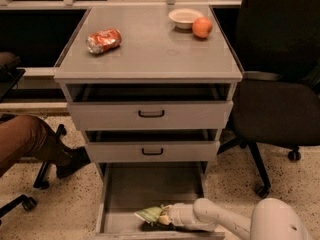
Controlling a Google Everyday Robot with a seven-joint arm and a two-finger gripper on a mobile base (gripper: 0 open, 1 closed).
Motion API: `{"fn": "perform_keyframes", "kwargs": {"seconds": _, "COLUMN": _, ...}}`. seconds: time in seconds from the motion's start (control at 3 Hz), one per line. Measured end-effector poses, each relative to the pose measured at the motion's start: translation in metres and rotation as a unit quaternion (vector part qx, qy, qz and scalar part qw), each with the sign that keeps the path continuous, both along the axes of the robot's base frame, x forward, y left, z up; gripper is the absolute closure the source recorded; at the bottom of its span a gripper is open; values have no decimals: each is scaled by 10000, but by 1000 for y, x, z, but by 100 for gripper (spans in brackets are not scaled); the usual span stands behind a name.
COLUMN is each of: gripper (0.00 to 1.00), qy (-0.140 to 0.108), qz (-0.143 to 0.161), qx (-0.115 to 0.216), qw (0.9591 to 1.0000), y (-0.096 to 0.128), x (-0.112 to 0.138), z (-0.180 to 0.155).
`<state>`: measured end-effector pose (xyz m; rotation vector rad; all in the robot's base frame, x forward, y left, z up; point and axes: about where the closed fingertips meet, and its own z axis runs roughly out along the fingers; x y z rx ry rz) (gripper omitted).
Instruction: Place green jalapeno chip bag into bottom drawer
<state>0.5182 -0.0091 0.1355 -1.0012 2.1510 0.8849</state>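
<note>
Releasing the green jalapeno chip bag (149, 214), end effector (164, 217) hangs inside bottom drawer (150, 186).

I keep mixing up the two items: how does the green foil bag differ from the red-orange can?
The crumpled green foil bag lies in the open grey bottom drawer, at the tool's tip; the red-orange can sits on the grey cabinet top. The green bag has the tool against it; the red-orange can lies untouched.

Grey tabletop (150, 59) carrying red-orange can (103, 40) at left, white bowl (184, 17) just beside orange (202, 27) at back right; hand (166, 216) down in bottom drawer (150, 188).
</note>
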Motion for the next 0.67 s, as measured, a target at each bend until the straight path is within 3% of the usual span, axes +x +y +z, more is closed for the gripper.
{"fn": "perform_keyframes", "kwargs": {"seconds": 0.33, "gripper": 12, "qy": 0, "qz": 0, "qx": 0, "qw": 10000, "y": 0, "x": 0, "z": 0}}
{"fn": "perform_keyframes", "kwargs": {"seconds": 0.67, "gripper": 0, "qy": 0, "qz": 0, "qx": 0, "qw": 10000, "y": 0, "x": 0, "z": 0}}
